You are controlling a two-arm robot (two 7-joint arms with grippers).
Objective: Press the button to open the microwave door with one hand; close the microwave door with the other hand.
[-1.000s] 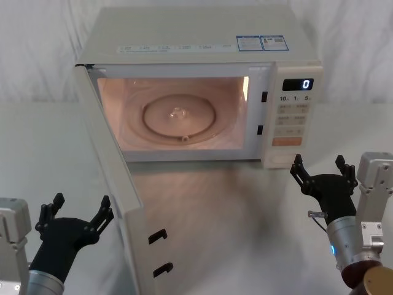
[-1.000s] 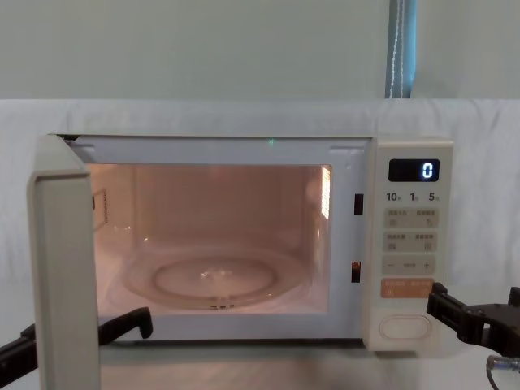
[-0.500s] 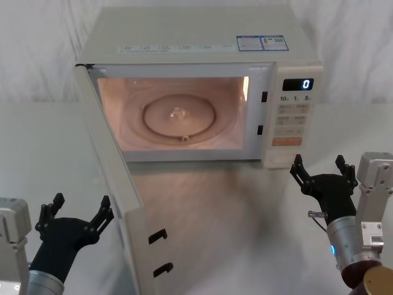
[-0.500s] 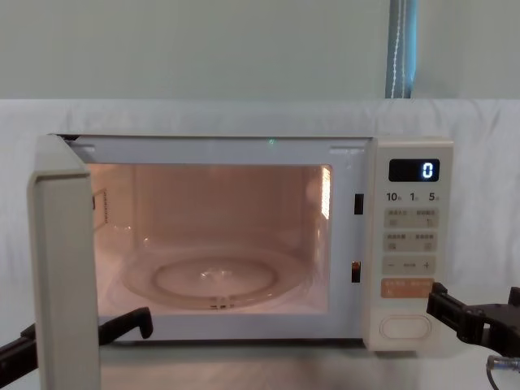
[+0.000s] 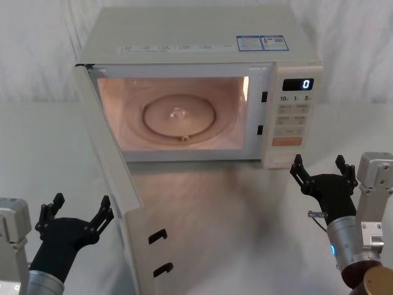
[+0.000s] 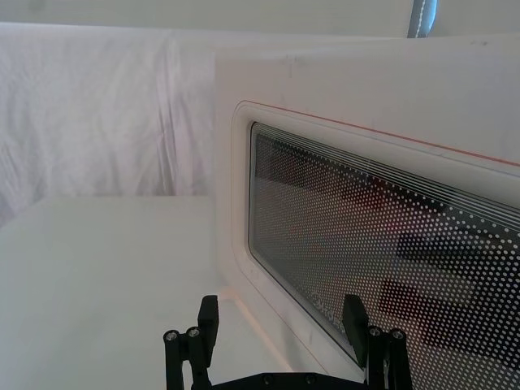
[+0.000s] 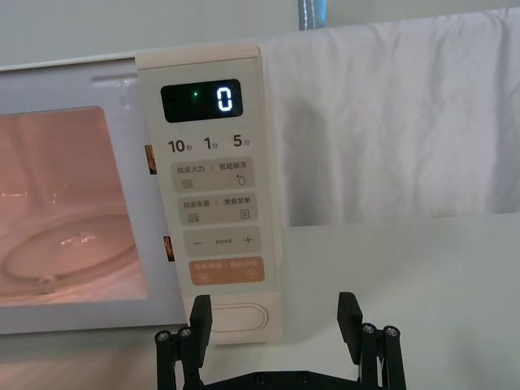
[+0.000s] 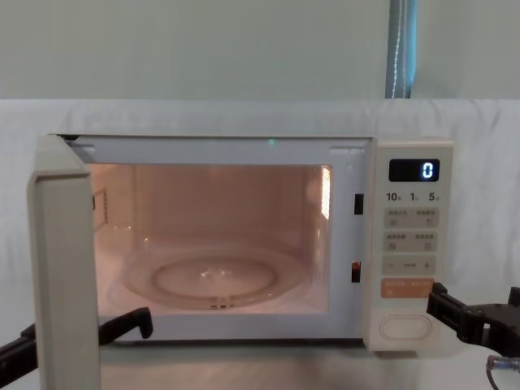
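My left gripper (image 5: 75,216): jaws spread, empty, just outside the swung-open microwave door (image 5: 113,184) | left wrist view: door's dotted window | my right gripper (image 5: 323,173): jaws spread, empty, near the button (image 7: 238,316) | right wrist view: display reads 0

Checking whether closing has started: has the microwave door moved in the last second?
No. The microwave door stands at the same open angle against the microwave.

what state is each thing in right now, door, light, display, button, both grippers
microwave door: swung wide open
cavity light: on
display: lit, reads 0
button: not touched
glass turntable: bare
left gripper: open, beside the door's outer face
right gripper: open, just short of the button
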